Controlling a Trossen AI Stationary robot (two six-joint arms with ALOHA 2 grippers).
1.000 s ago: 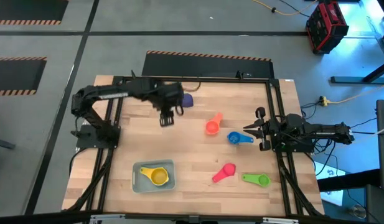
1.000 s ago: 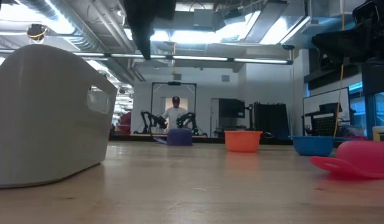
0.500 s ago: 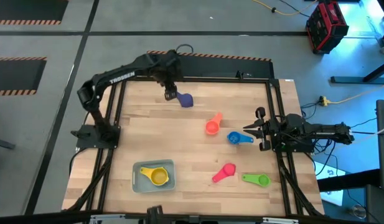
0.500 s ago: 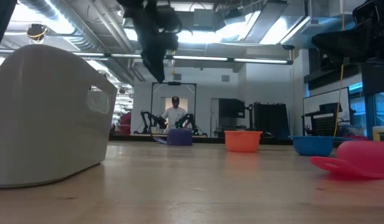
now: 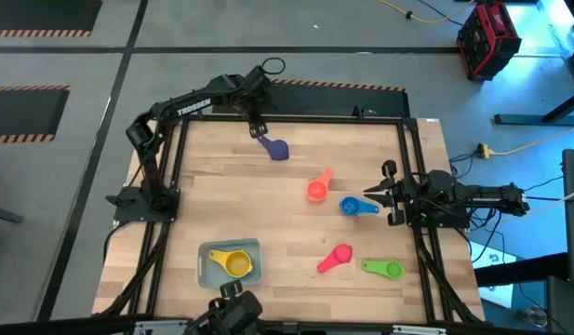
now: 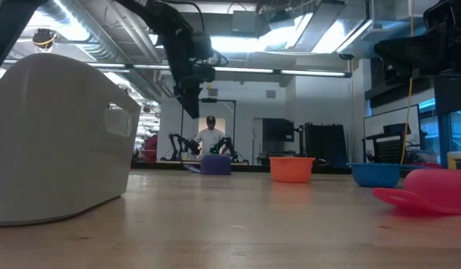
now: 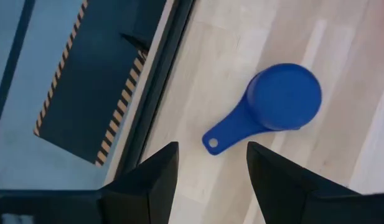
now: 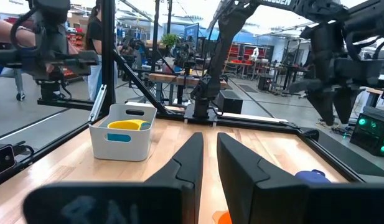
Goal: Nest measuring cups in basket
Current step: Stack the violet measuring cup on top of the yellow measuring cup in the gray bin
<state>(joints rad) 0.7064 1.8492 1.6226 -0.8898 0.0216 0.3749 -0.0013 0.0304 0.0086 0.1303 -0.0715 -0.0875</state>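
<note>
- Pale wood is the table [image 5: 287, 186] in the high view. The grey-green basket [image 5: 208, 271] stands near its front edge with a yellow cup [image 5: 236, 264] and a teal one under it. The purple cup [image 5: 278, 150] lies near the far edge; the left gripper [image 5: 257, 127] hangs over its handle. Orange cup [image 5: 316, 189], blue cup [image 5: 353, 207], pink cup [image 5: 337, 257] and green cup [image 5: 387, 269] lie apart on the right half. The right gripper [image 5: 372, 194] waits beside the blue one.
- The low view shows the basket wall [image 6: 58, 142] large, hiding what it contains. A person [image 6: 211, 134] stands far behind.
- The left wrist view shows the two fingers [image 7: 155, 180] spread, empty, above the cup handle [image 7: 226, 132].
- The right wrist view shows its fingers [image 8: 192, 163] nearly together, with a narrow gap, grasping nothing.
</note>
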